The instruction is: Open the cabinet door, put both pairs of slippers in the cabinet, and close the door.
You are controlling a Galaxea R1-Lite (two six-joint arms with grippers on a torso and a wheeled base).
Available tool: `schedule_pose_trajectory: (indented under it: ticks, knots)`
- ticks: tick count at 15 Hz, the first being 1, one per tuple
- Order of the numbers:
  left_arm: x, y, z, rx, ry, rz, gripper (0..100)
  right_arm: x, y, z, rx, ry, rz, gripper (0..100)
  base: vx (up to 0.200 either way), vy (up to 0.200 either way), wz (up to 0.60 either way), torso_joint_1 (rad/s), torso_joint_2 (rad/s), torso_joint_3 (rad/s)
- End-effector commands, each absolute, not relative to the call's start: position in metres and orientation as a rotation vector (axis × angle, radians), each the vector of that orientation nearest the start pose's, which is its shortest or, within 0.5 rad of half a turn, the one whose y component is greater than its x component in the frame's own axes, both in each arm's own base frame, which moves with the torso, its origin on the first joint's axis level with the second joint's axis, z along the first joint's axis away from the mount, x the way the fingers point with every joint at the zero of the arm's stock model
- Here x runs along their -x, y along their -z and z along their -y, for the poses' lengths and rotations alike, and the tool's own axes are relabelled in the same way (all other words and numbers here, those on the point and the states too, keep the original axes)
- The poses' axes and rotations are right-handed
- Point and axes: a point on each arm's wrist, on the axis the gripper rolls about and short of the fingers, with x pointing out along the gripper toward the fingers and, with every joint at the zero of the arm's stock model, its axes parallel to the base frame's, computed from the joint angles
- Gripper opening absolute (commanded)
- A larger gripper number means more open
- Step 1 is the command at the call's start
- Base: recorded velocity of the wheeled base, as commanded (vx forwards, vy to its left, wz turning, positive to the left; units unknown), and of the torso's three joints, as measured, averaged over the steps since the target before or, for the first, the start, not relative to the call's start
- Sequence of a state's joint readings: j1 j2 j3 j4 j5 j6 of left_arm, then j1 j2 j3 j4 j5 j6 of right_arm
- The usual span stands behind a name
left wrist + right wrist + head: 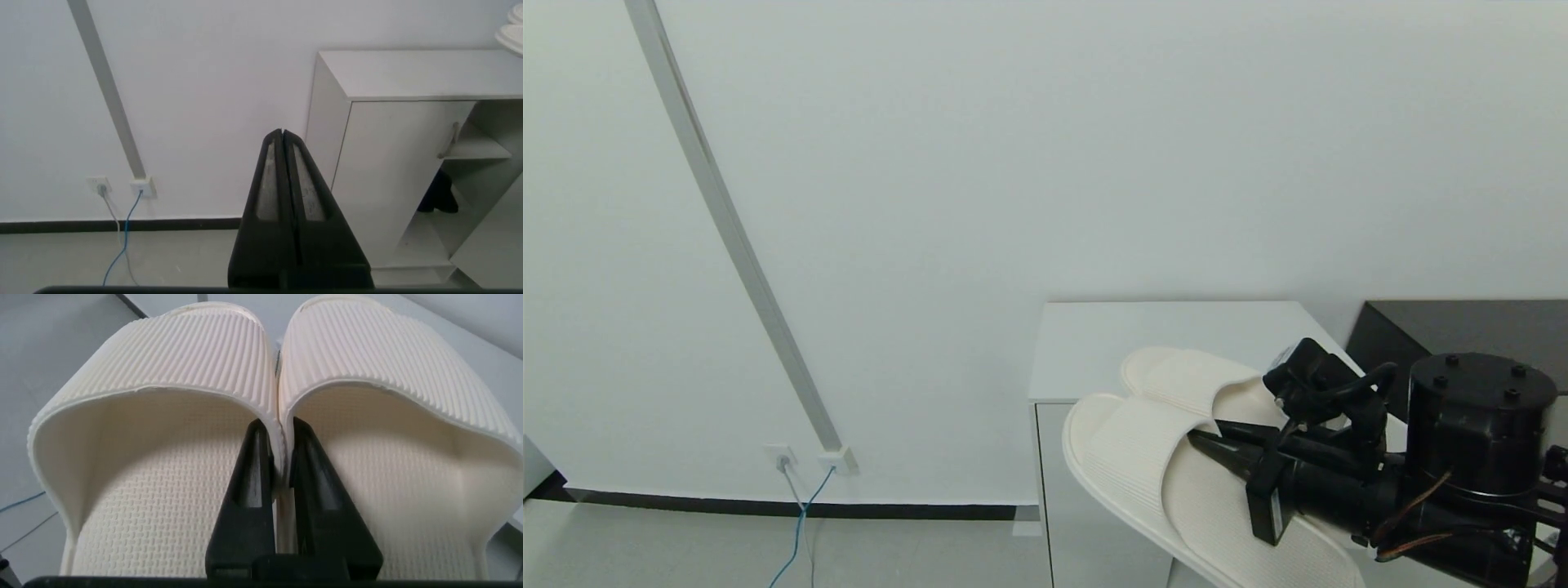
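Head view: right gripper (1205, 441) clamped a pair of cream slippers (1135, 457), held up beside the white cabinet (1160, 335) top
Left wrist view: left gripper (283, 139) pressed together, empty, apart from the cabinet; cabinet door (392, 180) stood open, shelves (478, 147) showing
Right wrist view: right gripper fingers (255, 465) pinched the slippers' touching inner strap walls, both slippers side by side

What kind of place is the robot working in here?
Probably a plain indoor room, perhaps a home-style entryway setup: a white cabinet stands against a bare white wall, wall sockets with cables sit low down, and a pair of cream slippers is in view.
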State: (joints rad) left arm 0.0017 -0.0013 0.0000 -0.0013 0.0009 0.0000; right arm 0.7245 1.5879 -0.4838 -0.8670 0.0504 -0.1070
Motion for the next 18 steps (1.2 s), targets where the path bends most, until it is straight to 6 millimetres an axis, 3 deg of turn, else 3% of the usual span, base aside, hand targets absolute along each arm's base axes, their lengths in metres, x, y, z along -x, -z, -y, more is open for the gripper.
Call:
schedule_pose_trajectory:
  ticks: [1,14,18]
  knots:
    - [0.0228,-0.0756,0.0000,0.000,-0.003,0.002,0,-0.1883,-0.1492,-0.1696,0.188,-0.788,-0.205,0,0.000,-0.200,0.00,0.002,0.00,0.007]
    - [0.0228,-0.0756,0.0000,0.002,-0.002,0.002,0,-0.1862,-0.1466,-0.1708,0.187,-0.826,-0.215,0,0.000,-0.200,0.00,0.003,0.00,0.002]
    - [0.0228,-0.0756,0.0001,0.000,0.000,0.002,0,-0.1853,-0.1448,-0.1700,0.187,-0.829,-0.224,0,0.000,0.000,0.00,0.000,0.00,0.000]
